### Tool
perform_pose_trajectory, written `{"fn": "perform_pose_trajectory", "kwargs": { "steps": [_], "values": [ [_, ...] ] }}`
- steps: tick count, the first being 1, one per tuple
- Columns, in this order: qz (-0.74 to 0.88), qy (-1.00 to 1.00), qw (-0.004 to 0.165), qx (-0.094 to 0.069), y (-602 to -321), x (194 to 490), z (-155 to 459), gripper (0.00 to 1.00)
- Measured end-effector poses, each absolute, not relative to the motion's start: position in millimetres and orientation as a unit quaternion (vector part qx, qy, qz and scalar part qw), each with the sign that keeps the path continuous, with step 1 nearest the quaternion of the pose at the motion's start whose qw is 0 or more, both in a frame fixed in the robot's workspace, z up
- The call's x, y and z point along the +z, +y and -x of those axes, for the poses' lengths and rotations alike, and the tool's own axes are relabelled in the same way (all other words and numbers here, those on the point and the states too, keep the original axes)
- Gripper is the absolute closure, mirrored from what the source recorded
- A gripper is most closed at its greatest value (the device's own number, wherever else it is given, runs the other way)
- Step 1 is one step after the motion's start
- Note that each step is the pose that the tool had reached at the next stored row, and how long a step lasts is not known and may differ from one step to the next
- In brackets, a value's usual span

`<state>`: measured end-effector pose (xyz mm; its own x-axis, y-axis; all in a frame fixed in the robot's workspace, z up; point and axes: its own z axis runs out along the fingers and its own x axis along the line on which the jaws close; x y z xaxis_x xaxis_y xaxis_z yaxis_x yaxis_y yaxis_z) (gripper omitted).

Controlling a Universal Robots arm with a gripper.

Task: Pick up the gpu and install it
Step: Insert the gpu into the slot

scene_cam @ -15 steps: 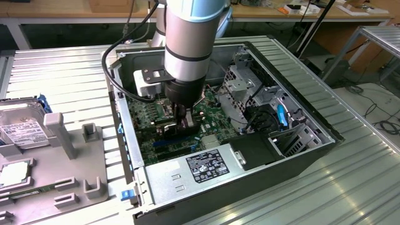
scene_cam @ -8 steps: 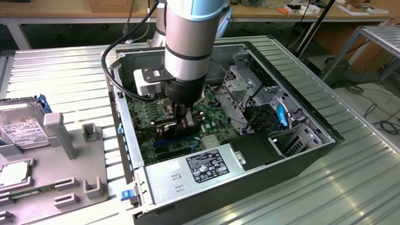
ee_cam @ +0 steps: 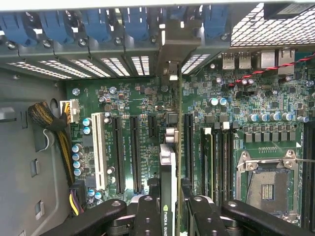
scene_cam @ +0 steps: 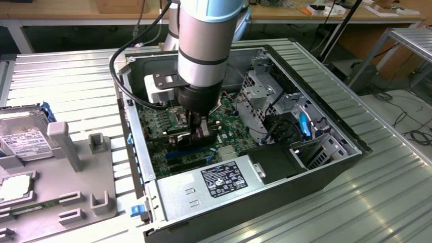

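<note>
In the wrist view the gpu (ee_cam: 168, 162) shows edge-on as a thin card with a green-lettered label, held upright between my two dark fingers (ee_cam: 147, 214). My gripper (ee_cam: 172, 204) is shut on it. The card stands over the green motherboard (ee_cam: 142, 98), in line with the long black slots, and its far end reaches the rear bracket opening (ee_cam: 170, 54) of the case. Whether its edge sits in a slot is hidden by the card itself. In the exterior view my gripper (scene_cam: 201, 130) reaches straight down into the open computer case (scene_cam: 324, 167), low over the board.
A white slot (ee_cam: 98, 147), memory slots and the bare CPU socket (ee_cam: 268, 182) flank the card. The power supply (scene_cam: 219, 182) and drive cage (scene_cam: 260, 91) crowd the case. Outside it, a grey fixture (scene_cam: 74, 167) holds a hard drive (scene_cam: 20, 139) and a memory stick (scene_cam: 27, 210).
</note>
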<state>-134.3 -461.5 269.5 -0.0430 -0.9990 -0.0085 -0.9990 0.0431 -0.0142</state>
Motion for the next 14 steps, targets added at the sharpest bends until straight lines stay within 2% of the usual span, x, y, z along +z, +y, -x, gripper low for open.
{"fn": "perform_pose_trajectory", "kwargs": {
  "steps": [14],
  "values": [
    [0.698,0.716,0.009,-0.001,-457.8,269.0,137.9,0.73]
  ]
}}
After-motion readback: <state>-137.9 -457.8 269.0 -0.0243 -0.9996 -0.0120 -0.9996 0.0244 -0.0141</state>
